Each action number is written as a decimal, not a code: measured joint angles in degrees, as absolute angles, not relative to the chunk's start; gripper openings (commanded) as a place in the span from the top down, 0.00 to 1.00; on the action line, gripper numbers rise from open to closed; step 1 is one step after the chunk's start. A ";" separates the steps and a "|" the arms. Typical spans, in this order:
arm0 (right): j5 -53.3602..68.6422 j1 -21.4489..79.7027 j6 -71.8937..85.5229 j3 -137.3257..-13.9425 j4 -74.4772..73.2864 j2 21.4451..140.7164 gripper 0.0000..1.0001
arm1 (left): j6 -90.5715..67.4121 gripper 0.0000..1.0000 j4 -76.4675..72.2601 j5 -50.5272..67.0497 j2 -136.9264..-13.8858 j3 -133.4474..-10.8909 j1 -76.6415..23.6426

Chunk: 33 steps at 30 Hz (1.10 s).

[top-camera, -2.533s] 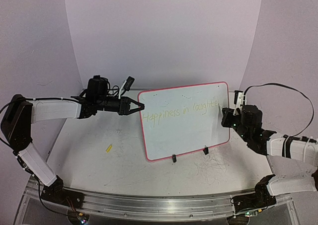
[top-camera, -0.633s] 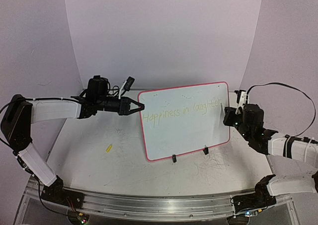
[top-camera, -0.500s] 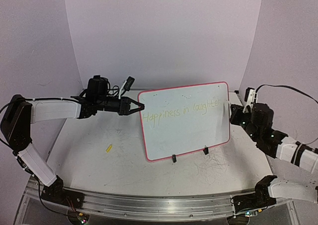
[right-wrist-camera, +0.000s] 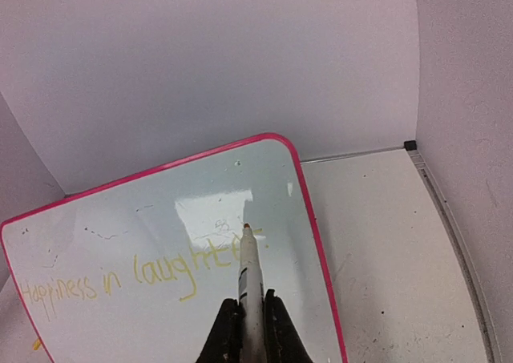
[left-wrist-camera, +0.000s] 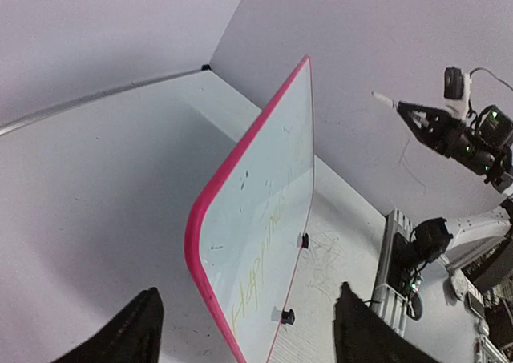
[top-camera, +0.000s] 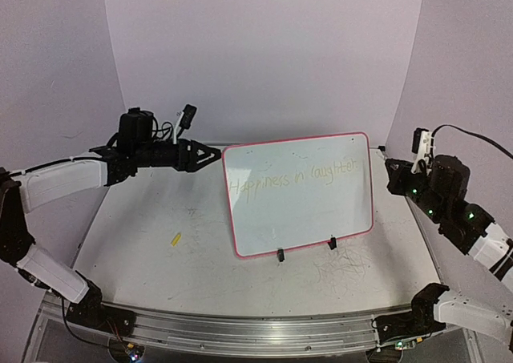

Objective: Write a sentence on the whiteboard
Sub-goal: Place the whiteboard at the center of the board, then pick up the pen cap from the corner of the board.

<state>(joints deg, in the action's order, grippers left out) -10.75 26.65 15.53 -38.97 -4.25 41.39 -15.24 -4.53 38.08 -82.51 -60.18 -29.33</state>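
Whiteboard [top-camera: 296, 195] propped up on its clip feet on the table [top-camera: 160, 275], with the faint yellow-green sentence [top-camera: 292, 177] across its upper half.
Left gripper [top-camera: 210, 155] sits just off the whiteboard's left edge, jaws spread wide and holding nothing. Right gripper [right-wrist-camera: 251, 324] is off the whiteboard's right edge, pinched tight on a marker [right-wrist-camera: 248, 271] whose tip is clear of the whiteboard.

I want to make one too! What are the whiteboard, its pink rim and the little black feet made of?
Whiteboard: smooth glossy coated surface; it reflects light. Rim: probably pink plastic, rounded and even. Feet: likely black plastic, too small to be sure.
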 measured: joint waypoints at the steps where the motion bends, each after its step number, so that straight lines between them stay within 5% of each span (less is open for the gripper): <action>1: -9.24 26.65 15.52 -39.30 -4.63 42.25 1.00 | -15.39 0.17 -3.32 36.66 -80.58 -60.60 -29.25; 6: 0.50 26.65 15.96 -39.84 -5.28 45.59 1.00 | -19.63 0.15 4.03 25.63 -68.71 -60.28 -29.28; 14: 15.34 27.78 21.32 -35.39 -0.23 44.32 1.00 | -31.06 0.29 18.02 14.79 -50.68 -46.05 -29.08; 25: 19.15 42.29 25.32 -34.25 6.88 51.68 1.00 | -32.98 0.40 28.60 11.26 -67.36 -40.65 -29.11; 33: 18.95 44.10 26.22 -30.81 10.74 52.62 1.00 | -30.05 0.52 30.53 6.24 -80.25 -45.11 -29.41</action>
<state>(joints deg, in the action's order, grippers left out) 18.95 44.10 26.22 -30.81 10.74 52.62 -30.05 30.53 6.24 -80.25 -45.11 -29.41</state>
